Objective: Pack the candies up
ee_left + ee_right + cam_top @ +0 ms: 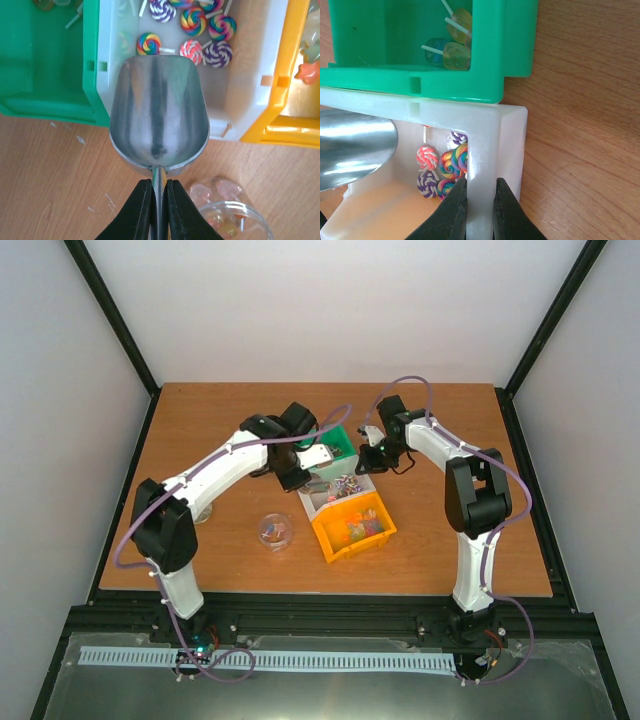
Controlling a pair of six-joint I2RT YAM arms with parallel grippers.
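From above, three bins sit touching in a slanted row in the middle of the counter (pixel 220 410): a green bin (pixel 347 439) farthest out, a white bin (pixel 316 503) next, and an orange bin (pixel 336 543) nearest the arms. A small clear jar (pixel 275 530) stands apart at the orange bin's 9 o'clock. Both arms reach in over the row, but at this height you can't see what either hand is doing.

The wrist cameras show it. The left hand (pixel 159 184) is clamped on the thin handle of a metal scoop (pixel 157 115), fingers pressed in from both sides. The scoop's bowl hangs over the near wall of the white bin, mouth pointing to 12 o'clock. Past its lip lie the candies (pixel 200 30), swirled lollipops in rainbow, purple-white and red-white on the white bin's floor. This view also catches pale pinkish sweets in the jar at 5 o'clock of the scoop.

The right hand (pixel 481 187) is pinched onto the white bin's side wall, one finger inside and one outside. Its camera also looks into the green bin, where a few translucent yellow and blue sweets on sticks lie. The scoop's bowl enters this view from 9 o'clock.

In the top view, mixed-colour sweets show in the orange bin.
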